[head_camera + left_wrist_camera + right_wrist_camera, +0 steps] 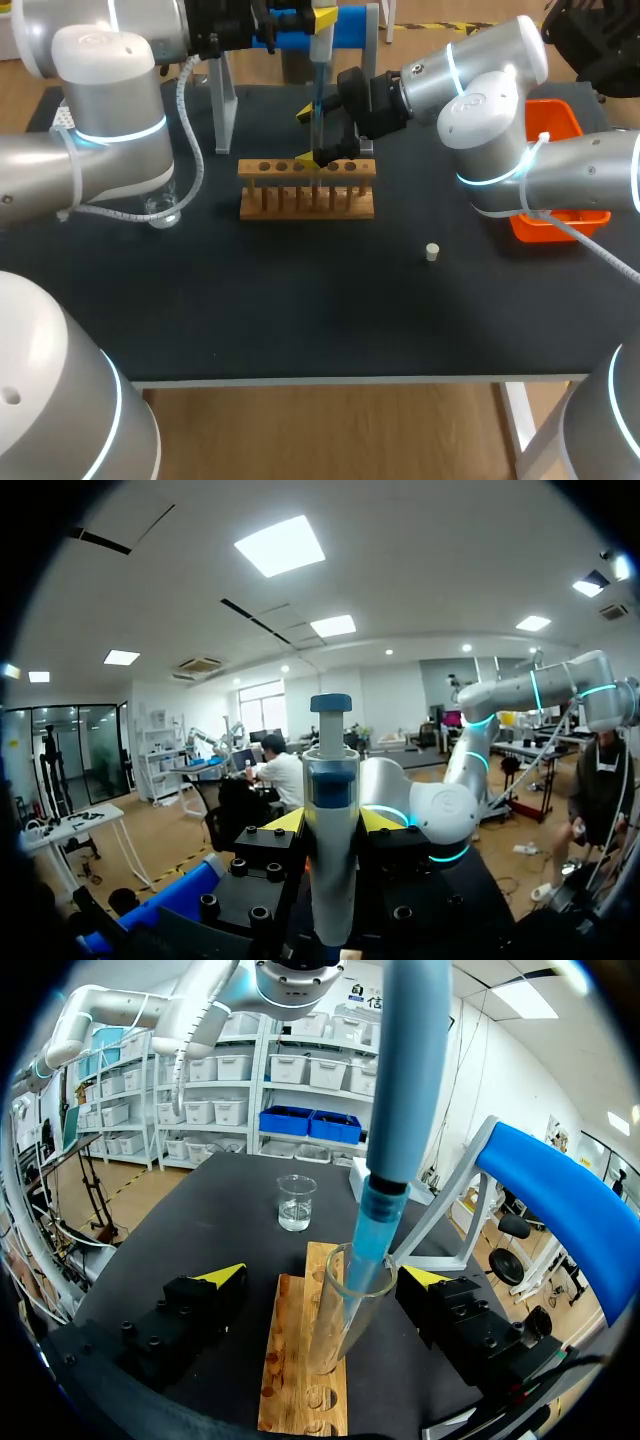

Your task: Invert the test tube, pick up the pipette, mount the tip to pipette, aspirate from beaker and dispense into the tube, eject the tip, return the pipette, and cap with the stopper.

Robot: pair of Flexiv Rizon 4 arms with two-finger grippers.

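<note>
The left gripper (332,823) is clamped on the pipette (330,770) from both sides, while the right gripper (322,1277) is held with its fingers spread wide.

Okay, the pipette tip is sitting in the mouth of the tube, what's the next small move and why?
Probably dispense now, holding the pipette steady. Its blue tip reaches into the mouth of the test tube, which stands upright in the wooden rack between the right tool's open fingers. The left tool is shut on the pipette.
</note>
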